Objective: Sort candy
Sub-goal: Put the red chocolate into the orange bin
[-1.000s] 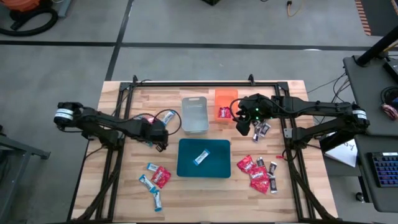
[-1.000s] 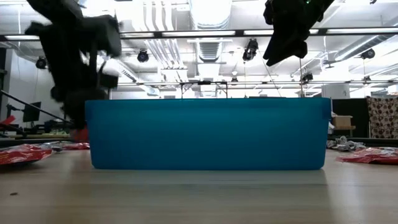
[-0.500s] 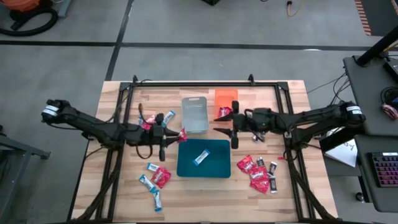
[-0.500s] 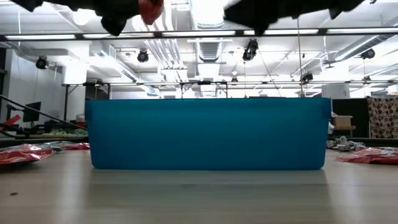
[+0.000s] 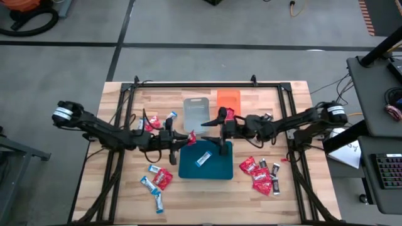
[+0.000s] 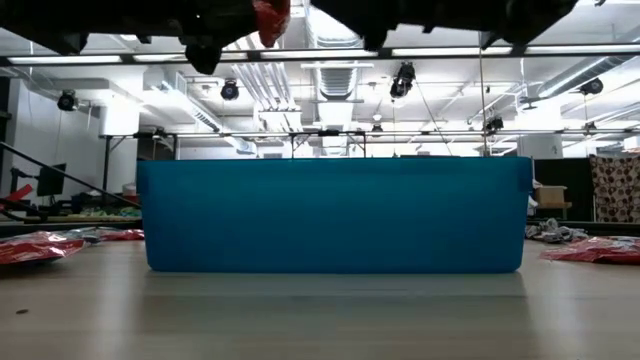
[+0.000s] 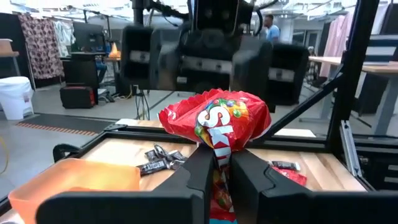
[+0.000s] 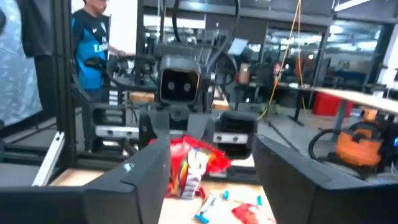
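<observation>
**Handing a red packet across the blue tray**

Holding a shiny red candy packet (image 5: 189, 135) between closed fingers, the left gripper (image 5: 183, 139) hangs in the air over the left far corner of the teal blue plastic tray (image 5: 217, 168). The packet stands out from the fingertips toward the right, with its long axis along the line of the arm. In the left wrist view, the crumpled top of the packet (image 7: 214, 118) rises above the two dark fingers (image 7: 199, 171), which pinch its lower part.

The right gripper (image 5: 220, 133) faces it from the right side, very near, with the jaws wide apart and nothing between them. In the right wrist view, the packet (image 8: 189, 158) lies straight ahead between the two spread fingers (image 8: 146, 168), but not yet inside them. Both arms are stretched almost flat toward the middle of the table, wrist to wrist. It looks like a hand-over: the right arm seems the one that must advance, closing on the free end.

Other candies (image 5: 260, 172) lie on the wooden table (image 5: 295, 113), near right and near left of the tray, and one blue-and-white bar (image 5: 203, 158) is inside it.
</observation>
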You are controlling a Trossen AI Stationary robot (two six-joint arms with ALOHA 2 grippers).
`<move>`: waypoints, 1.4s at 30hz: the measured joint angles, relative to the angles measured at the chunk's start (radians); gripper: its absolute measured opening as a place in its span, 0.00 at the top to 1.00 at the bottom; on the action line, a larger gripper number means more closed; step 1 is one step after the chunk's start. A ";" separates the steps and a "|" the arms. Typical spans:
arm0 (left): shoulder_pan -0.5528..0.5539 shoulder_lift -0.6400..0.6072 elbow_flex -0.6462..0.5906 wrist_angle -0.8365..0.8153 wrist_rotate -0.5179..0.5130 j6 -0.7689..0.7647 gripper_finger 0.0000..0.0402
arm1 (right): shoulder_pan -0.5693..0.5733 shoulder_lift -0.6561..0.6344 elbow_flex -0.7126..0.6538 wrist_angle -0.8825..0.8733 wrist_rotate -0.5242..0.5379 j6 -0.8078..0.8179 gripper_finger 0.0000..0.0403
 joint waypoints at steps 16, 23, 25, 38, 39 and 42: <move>-0.001 0.075 0.058 -0.001 -0.086 0.016 0.95 | -0.001 0.169 0.138 0.002 -0.064 0.019 0.48; -0.001 0.073 0.056 -0.002 -0.079 0.006 0.95 | -0.002 0.165 0.134 0.001 -0.057 0.007 0.81; -0.001 0.072 0.056 -0.002 -0.081 -0.008 0.95 | -0.002 0.165 0.134 0.005 -0.059 0.010 0.89; 0.001 0.010 0.056 -0.184 -0.106 -0.046 0.65 | -0.046 0.022 0.131 -0.342 -0.041 0.064 0.96; 0.001 -0.005 0.056 -0.215 -0.116 -0.055 0.63 | -0.061 -0.005 0.131 -0.414 -0.007 0.067 0.96; 0.000 -0.061 0.056 -0.347 -0.175 -0.108 0.59 | -0.115 -0.077 0.131 -0.691 0.175 0.077 0.96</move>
